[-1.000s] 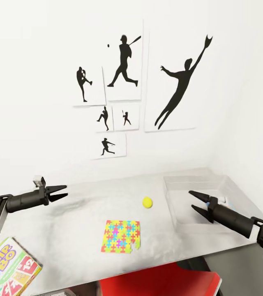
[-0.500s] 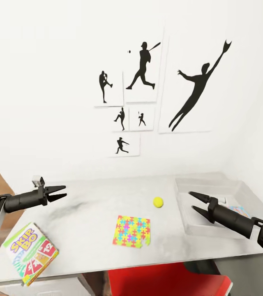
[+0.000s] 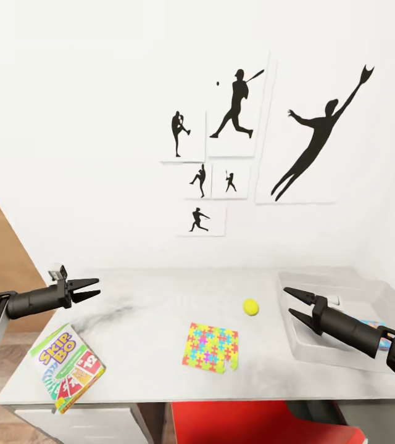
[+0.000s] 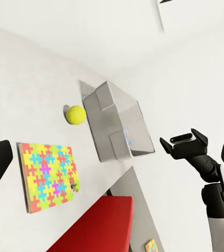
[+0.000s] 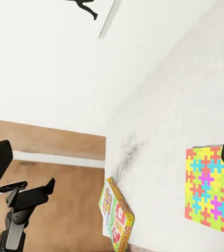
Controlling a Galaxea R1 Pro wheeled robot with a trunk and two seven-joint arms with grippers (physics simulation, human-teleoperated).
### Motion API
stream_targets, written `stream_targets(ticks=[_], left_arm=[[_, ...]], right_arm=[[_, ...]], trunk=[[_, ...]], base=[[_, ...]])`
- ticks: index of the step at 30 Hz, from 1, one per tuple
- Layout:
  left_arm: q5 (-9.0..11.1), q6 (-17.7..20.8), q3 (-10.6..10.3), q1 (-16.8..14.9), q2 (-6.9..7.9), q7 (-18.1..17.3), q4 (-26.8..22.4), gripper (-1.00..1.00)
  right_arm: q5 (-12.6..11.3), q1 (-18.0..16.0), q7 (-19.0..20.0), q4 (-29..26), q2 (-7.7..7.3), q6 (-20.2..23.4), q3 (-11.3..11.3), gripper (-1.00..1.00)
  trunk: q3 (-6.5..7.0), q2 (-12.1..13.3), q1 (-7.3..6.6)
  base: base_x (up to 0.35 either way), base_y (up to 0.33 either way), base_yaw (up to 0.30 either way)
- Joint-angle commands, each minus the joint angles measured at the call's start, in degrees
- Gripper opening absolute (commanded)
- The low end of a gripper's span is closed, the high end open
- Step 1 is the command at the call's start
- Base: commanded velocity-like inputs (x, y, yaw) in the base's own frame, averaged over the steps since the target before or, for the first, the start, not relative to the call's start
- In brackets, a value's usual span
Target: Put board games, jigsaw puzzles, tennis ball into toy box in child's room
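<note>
Around the clear plastic toy box [image 3: 345, 333] at the white table's [image 3: 154, 370] end, the view is swinging away as the robot turns, both the left gripper [image 3: 88, 290] and right gripper [image 3: 297, 304] hanging spread and empty, bringing the Skip-Bo game box [image 3: 68, 367] at the front left corner within reach, left of the bright jigsaw puzzle [image 3: 212, 346] and yellow tennis ball [image 3: 250, 306].

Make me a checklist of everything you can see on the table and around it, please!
Surface: pale grey table, smudged dark near its left end.
Job's things: Skip-Bo game box lies at the front left corner; colourful jigsaw puzzle lies flat mid-table; tennis ball sits between puzzle and toy box; clear toy box stands at the right end, something colourful inside.
Clutter: nothing seen.
Grippers: left gripper open, empty, above the table's left end; right gripper open, empty, at the toy box.
Cables: nothing seen.
Surroundings: baseball silhouette posters on white wall; red thing under the table.
</note>
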Motion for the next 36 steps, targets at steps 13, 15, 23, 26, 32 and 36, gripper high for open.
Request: stream_targets(ticks=[13, 15, 23, 26, 32, 36], left_arm=[[-0.09, 0.58, -0.39, -0.05, -0.01, -0.23, -0.08, 1.00], [-0.09, 0.59, -0.41, -0.05, -0.01, -0.23, -0.09, 1.00], [0.13, 0.55, -0.11, 0.04, 0.10, -0.23, -0.10, 1.00], [0.10, 0.51, -0.03, 0.10, 0.15, -0.23, -0.10, 1.00], [-0.05, 0.52, 0.06, 0.12, 0.21, -0.23, -0.10, 1.00], [-0.07, 0.37, 0.08, 0.13, 0.23, -0.23, -0.09, 1.00]], right_arm=[[-0.30, -0.06, -0.21, -0.03, -0.02, 0.24, -0.19, 1.00], [-0.30, -0.06, -0.21, -0.03, -0.03, 0.24, -0.20, 1.00], [-0.29, -0.06, -0.21, -0.04, 0.01, 0.24, -0.15, 1.00], [-0.29, -0.06, -0.21, -0.05, 0.01, 0.24, -0.14, 1.00], [-0.29, -0.06, -0.21, -0.03, 0.01, 0.24, -0.14, 1.00], [-0.29, -0.06, -0.21, -0.04, 0.01, 0.24, -0.08, 1.00]], trunk=[[-0.09, -0.12, 0.04], [-0.09, -0.12, 0.04], [-0.09, -0.12, 0.04], [-0.09, -0.12, 0.04], [-0.09, -0.12, 0.04], [-0.09, -0.12, 0.04]], base=[[-0.061, 0.013, 0.008], [-0.053, 0.015, 0.000], [-0.010, 0.003, 0.000], [-0.006, 0.000, 0.000], [-0.125, 0.000, 0.000], [-0.133, 0.000, 0.000]])
